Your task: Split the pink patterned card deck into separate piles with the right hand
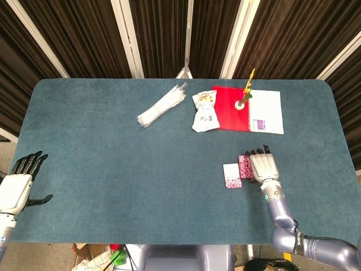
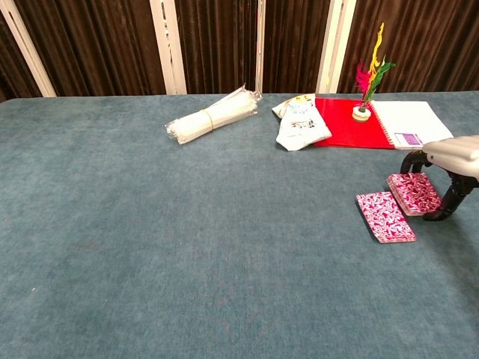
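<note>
Right hand (image 2: 451, 161) grips a packet of pink patterned cards (image 2: 414, 193) between thumb and fingers, held just above the table (image 2: 150, 224) beside the rest of the deck (image 2: 385, 217), which lies flat on the cloth to its left, slightly apart. Farther back: red notebook (image 1: 248, 110), a feathered toy (image 2: 369, 82) standing on it, a snack bag (image 1: 205, 111), a bundle of straws (image 1: 162, 105). Left hand (image 1: 20, 183) hovers at the table's near-left edge, fingers spread, holding nothing.
</note>
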You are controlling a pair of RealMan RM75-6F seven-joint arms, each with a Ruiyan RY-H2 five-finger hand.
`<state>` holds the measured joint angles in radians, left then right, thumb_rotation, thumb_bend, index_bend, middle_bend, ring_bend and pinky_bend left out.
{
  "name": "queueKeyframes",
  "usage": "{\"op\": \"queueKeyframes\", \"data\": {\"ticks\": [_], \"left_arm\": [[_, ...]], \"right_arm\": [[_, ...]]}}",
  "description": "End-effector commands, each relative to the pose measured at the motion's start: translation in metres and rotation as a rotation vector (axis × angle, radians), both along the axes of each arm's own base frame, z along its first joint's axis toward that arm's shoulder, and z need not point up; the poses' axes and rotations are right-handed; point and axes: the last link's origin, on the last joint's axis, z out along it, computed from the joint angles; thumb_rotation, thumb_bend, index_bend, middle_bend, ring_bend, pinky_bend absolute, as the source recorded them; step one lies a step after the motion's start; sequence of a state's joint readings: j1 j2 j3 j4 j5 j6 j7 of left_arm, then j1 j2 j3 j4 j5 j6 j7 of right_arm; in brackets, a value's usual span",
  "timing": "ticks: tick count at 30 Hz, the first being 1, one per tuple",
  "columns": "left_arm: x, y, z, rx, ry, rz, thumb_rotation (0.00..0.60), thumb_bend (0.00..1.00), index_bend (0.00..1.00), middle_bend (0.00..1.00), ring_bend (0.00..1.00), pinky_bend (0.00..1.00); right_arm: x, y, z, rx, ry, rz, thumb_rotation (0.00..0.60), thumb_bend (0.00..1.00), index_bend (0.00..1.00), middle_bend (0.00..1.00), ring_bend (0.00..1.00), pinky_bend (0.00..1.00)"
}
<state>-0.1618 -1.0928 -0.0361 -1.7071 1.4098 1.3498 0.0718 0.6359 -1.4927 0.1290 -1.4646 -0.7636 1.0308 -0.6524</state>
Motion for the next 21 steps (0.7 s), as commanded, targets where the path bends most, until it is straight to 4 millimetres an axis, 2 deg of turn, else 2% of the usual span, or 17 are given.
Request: {"op": "queueKeyframes", "data": {"ticks": [1,5,10,18,21], "left_arm": [[0.0,0.0,0.0,0.0,0.0,0.0,0.6,0.01,0.0,0.0,0.0,0.0],[-0.0001,0.0,0.0002,0.001,0.0,0.001,0.6,0.01,0.0,0.0,0.0,0.0],[0.0001,-0.0002,0.0005,0.001,-0.001,0.001,0.6,0.01,0.0,0.0,0.0,0.0],[-0.0002,-0.0004,0.0014,0.004,-0.003,0.003,0.6,0.01,0.0,0.0,0.0,0.0],[-0.0004,-0.0002,0.0021,0.007,-0.006,0.005,0.6,0.01,0.0,0.0,0.0,0.0]], "right_arm": [[-0.003,-0.0008,-0.0001,-0.002,0.0,-0.013,0.6,0.24,0.43,0.44,0.15,0.0],[-0.0048,-0.001,0.0011,0.001,0.003,-0.025,0.6,0.24,0.3,0.34,0.1,0.0],[-0.0066,-0.0005,0.0014,0.009,0.012,-0.038,0.6,0.23,0.2,0.23,0.07,0.0],[-0.0109,-0.0003,0.0007,0.01,0.017,-0.058,0.6,0.24,0.1,0.17,0.05,0.0],[-0.0126,-0.0002,-0.0003,0.01,0.016,-0.067,0.6,0.24,0.1,0.17,0.05,0.0]]}}
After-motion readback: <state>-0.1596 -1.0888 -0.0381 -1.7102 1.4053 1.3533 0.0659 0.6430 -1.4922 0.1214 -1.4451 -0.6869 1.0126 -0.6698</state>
